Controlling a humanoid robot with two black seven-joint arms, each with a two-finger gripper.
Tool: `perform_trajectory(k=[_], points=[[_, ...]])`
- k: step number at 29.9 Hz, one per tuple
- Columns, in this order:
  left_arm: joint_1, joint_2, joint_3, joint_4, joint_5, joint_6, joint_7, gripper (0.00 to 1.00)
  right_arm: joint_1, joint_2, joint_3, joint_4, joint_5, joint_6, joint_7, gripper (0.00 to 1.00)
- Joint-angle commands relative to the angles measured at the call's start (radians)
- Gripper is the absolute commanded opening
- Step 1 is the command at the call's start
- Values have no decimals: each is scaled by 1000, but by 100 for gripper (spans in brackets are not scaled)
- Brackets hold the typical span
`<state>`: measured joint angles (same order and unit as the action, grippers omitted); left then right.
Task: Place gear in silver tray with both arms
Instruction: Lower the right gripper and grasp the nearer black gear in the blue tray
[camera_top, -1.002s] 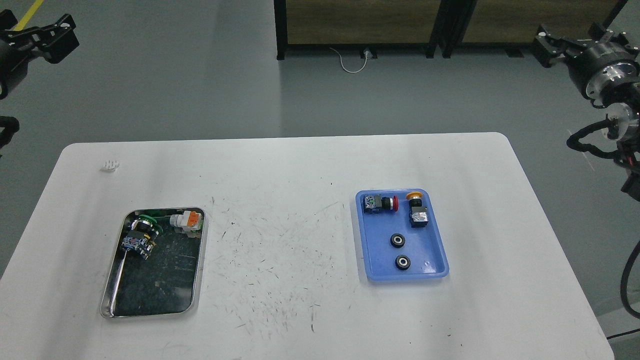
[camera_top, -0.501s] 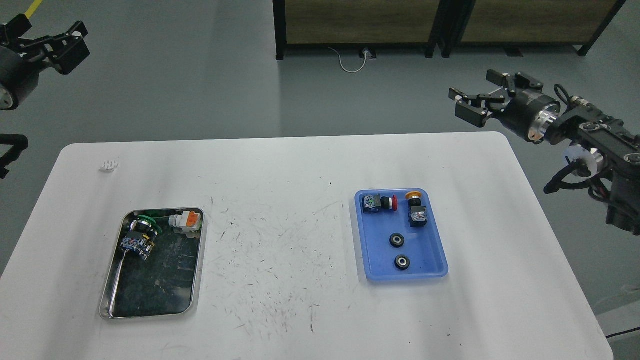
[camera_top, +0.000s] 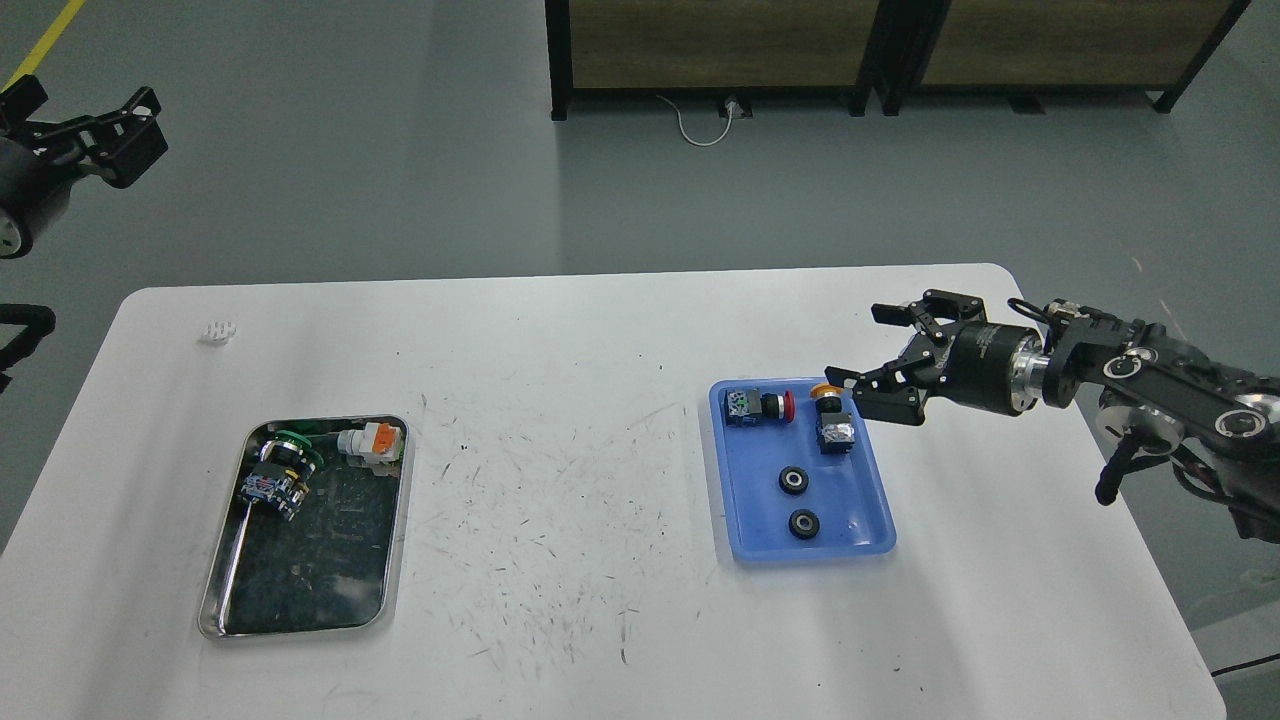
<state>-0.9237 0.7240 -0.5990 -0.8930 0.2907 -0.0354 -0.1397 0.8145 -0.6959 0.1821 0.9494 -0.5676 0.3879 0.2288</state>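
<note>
Two small black gears, one (camera_top: 795, 481) and another (camera_top: 804, 524), lie in the blue plastic tray (camera_top: 870, 500) on the right of the white table. The silver tray (camera_top: 225, 590) sits at the left with a green-and-black switch part (camera_top: 280, 475) and an orange-and-white part (camera_top: 372, 443) at its far end. My right gripper (camera_top: 868, 348) is open and empty, hovering just right of the blue tray's far right corner. My left gripper (camera_top: 85, 130) is open, raised off the table at the far left edge of the view.
The blue tray also holds a red push-button part (camera_top: 758, 406) and a yellow-capped part (camera_top: 832, 420). A small white piece (camera_top: 219, 330) lies near the table's far left corner. Dark cabinets (camera_top: 880, 45) stand beyond the table.
My right arm has swung down and left from the upper right to beside the blue tray. My left gripper shifted slightly at the upper left.
</note>
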Motion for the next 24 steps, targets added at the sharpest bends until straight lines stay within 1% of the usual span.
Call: perform_trajectory(k=[1,6,15,20,24], points=[[-1,-1,33,-1,1,0,-6,98,-3,10,-56,9,-37,3,0,99],[-1,-1,39,-1,1,3,-6,98,-26,50,-131,5,-89,16,3,100],[-4,-1,41,-9,1,18,-4,98,-58,105,-136,-52,-113,14,9,100],[-3,-1,41,-11,1,26,-3,98,-61,162,-135,-132,-112,9,9,100],[-4,-1,41,-12,1,34,-3,98,-63,188,-124,-146,-109,8,9,100]])
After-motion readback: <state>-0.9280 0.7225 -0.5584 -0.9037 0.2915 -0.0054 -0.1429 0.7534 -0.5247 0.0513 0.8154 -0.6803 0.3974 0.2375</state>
